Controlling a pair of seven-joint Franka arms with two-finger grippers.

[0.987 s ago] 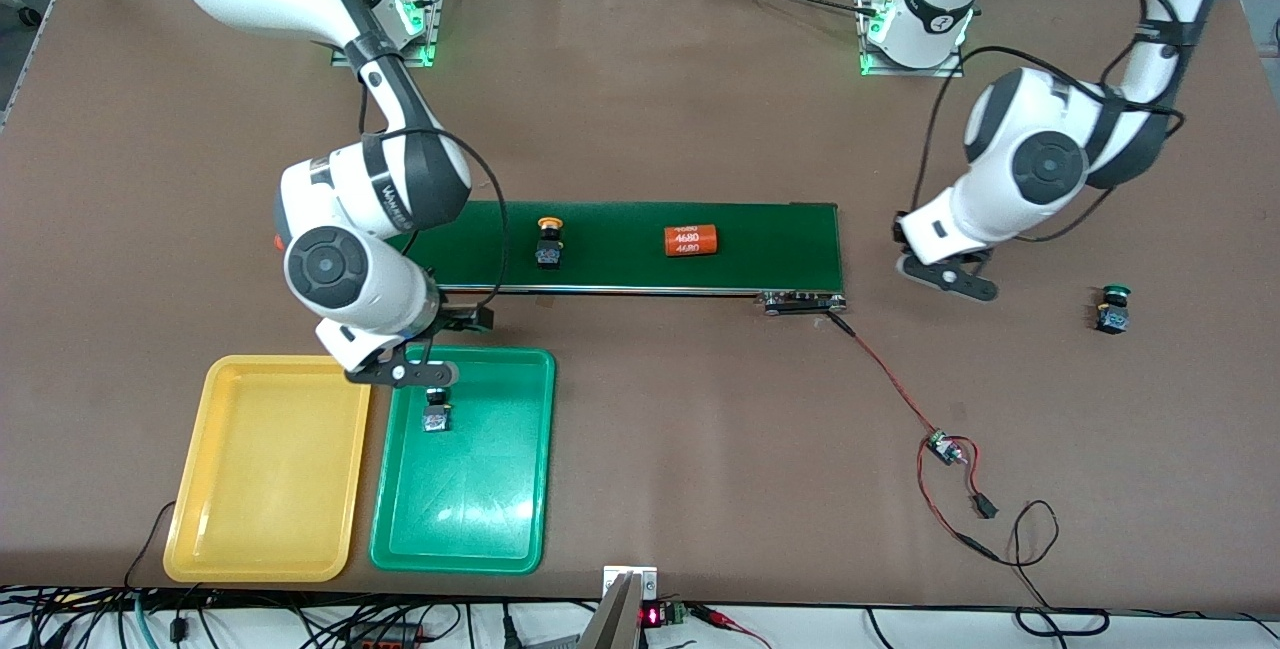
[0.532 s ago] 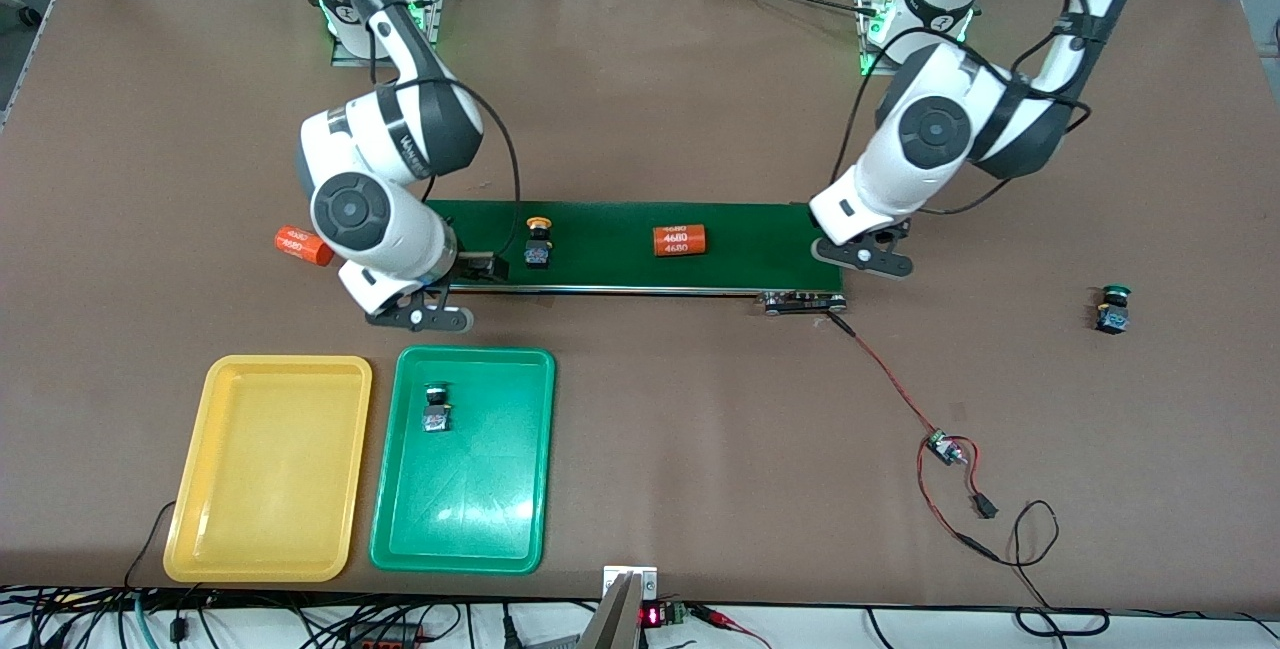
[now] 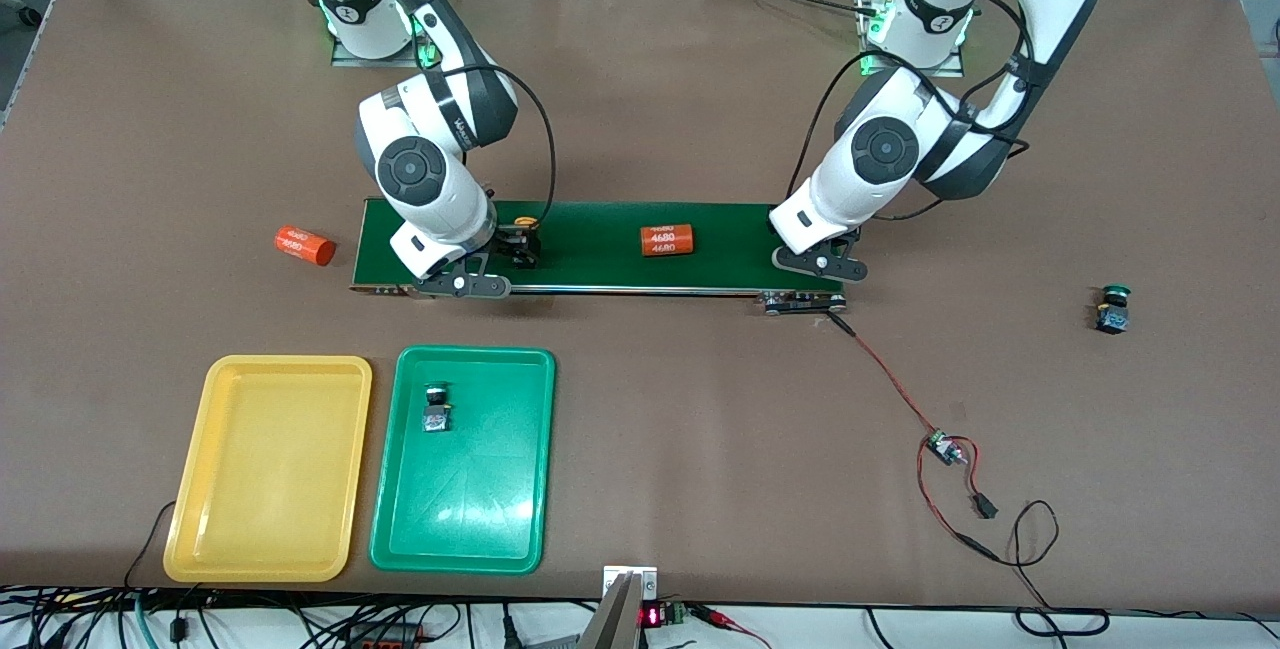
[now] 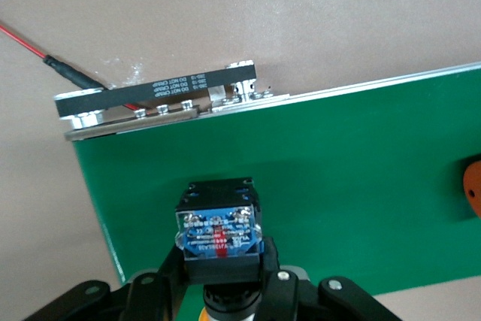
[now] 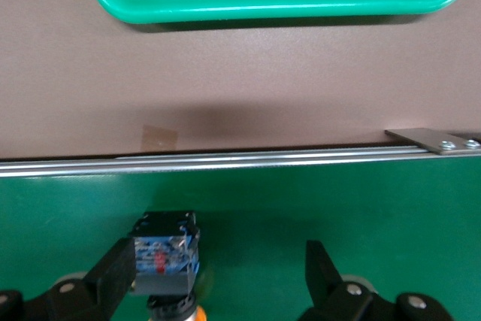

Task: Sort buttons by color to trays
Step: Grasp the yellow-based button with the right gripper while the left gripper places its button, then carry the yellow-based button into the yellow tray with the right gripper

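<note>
I see my left gripper [image 4: 222, 291] clamped on a black-bodied push-button switch [image 4: 219, 231] over the dark-green conveyor belt [image 3: 600, 229]; my right gripper [image 5: 218, 280] spread around a yellow-capped button [image 5: 167, 255].

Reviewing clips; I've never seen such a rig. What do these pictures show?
Two robot arms work at a table. The wide picture looks down from across it; the other two come from cameras on the wrists. The left tool, over the end of the green conveyor belt, is shut on a black-bodied button. The right tool is open around a yellow button on the belt. One green button lies in the green tray beside the yellow tray; a second green button lies on the table toward the left arm's end. An orange cylinder lies on the belt.
</note>
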